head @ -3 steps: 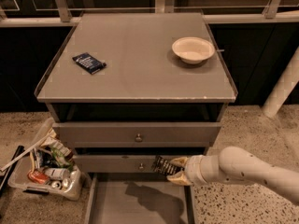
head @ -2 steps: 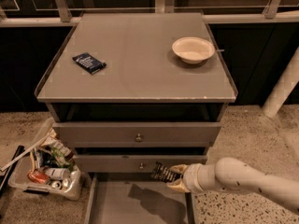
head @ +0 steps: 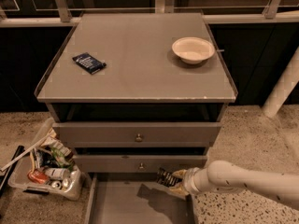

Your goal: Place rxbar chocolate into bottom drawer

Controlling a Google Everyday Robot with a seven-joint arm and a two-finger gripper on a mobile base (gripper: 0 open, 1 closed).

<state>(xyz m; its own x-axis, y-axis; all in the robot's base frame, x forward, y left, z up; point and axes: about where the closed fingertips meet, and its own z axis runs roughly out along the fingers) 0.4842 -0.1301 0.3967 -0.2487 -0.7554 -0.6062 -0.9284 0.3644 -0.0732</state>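
Just over the open bottom drawer (head: 135, 204), the gripper (head: 176, 181) grips the rxbar chocolate (head: 164, 177).

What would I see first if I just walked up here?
First the white arm at the lower right: its gripper holds a dark bar just above the right side of the open bottom drawer. Next come the white bowl and the blue packet on the cabinet top. A bin full of clutter sits on the floor to the left.
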